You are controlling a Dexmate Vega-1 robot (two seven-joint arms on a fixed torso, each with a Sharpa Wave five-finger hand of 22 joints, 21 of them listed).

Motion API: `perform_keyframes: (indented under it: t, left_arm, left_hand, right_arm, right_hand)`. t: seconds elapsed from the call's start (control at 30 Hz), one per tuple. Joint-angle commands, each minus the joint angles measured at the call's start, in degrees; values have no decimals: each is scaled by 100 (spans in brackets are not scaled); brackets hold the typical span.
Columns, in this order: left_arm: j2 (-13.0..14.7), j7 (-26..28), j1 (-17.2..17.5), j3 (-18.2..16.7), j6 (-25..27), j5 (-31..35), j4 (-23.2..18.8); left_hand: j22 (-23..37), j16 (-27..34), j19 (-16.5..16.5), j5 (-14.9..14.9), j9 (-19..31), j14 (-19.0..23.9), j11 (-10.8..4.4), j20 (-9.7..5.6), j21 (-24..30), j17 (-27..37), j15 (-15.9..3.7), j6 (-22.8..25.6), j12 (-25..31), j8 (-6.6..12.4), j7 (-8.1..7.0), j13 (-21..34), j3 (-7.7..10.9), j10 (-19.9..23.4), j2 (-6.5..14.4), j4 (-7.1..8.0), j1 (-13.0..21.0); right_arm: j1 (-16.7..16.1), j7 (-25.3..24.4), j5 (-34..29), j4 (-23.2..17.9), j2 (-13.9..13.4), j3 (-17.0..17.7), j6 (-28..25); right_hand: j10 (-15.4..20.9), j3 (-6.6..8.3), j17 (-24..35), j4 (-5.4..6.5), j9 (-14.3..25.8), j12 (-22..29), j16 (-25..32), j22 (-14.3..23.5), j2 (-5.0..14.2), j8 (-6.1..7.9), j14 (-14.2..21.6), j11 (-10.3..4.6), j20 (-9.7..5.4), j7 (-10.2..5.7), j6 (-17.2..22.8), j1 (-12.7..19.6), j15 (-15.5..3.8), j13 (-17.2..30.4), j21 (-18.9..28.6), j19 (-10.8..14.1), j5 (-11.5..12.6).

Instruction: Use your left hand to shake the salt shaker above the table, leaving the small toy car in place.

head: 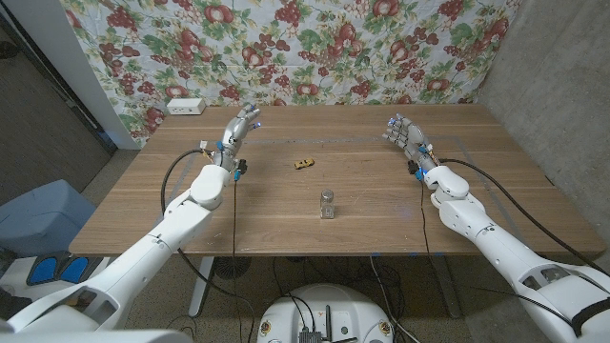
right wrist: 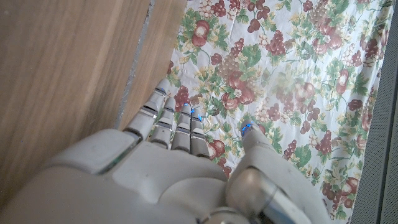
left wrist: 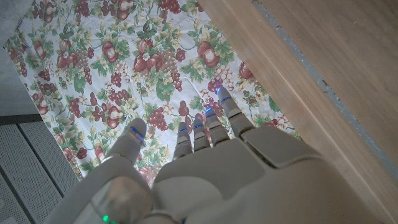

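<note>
Wooden brown table (head: 286, 214) carries a small clear glass salt shaker with a silver metal cap (head: 327, 204), upright, near the table's middle and slightly toward the front edge. Small tan toy car (head: 304, 163) sits at about 11 o'clock from the shaker, near but apart from it, nothing touching either.

Left hand (head: 238, 129) is at roughly 10 o'clock from the shaker, well apart from it, toward the far left part of the table. Its fingers (head: 250, 113) are released, spread and holding nothing; it does not touch the wood. The left wrist view gives the palm side of the same hand (left wrist: 205, 174), fingers (left wrist: 214, 127) extended and apart, reaching toward the floral cloth.

Right hand (head: 405, 135) is at about 2 o'clock from the shaker, well apart, also released, fingers (head: 394, 125) spread on nothing. The right wrist view shows its palm side, fingers (right wrist: 171, 118) straight, side by side.

White fruit-and-flower patterned cloth backdrop (head: 286, 48) hangs behind the far table edge. Small white rectangular box (head: 186, 106) lies at the far left corner, at 10 o'clock from the left hand.
</note>
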Motion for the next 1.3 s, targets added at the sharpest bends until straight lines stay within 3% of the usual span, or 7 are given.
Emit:
perform_keyframes:
  t: [0.03, 0.77, 1.3]
  left_arm:
    - [210, 102, 52, 4, -10, 462, -278]
    - [520, -75, 144, -4, -128, 1002, -760]
    - [751, -376, 78, 52, -148, 1436, -1028]
  left_hand:
    - [20, -37, 64, -18, 9, 69, -15, 0, 39, 21, -16, 72, -26, 40, -14, 7, 15, 69, -5, -47, 59]
    - [22, -83, 87, -24, 10, 73, -37, -17, 18, 34, -84, 122, -62, 16, -60, 8, 12, 114, 3, -92, 30]
    - [23, -103, 115, -27, 11, 103, -59, -47, 3, 38, -157, 171, -90, 2, -101, 10, 14, 154, 14, -128, 6]
  right_arm:
    - [-47, -128, -42, -108, 9, -13, -34]
    - [29, -86, -106, 62, 113, -67, 125]
    - [-93, -131, -54, -59, 86, -13, 155]
  right_hand:
    - [46, 13, 0, -53, 22, 48, 30, 27, 10, 35, 76, 7, -18, 7, 36, 37, -2, -2, -28, 50, 29]
    - [71, 23, -13, -129, 23, 42, 40, 30, 19, 26, 77, 7, -15, 5, 48, 59, -5, -3, -63, 77, 59]
    - [80, 23, -18, -167, 23, 35, 48, 32, 29, 18, 73, 21, -21, 2, 51, 56, 1, -4, -94, 91, 74]
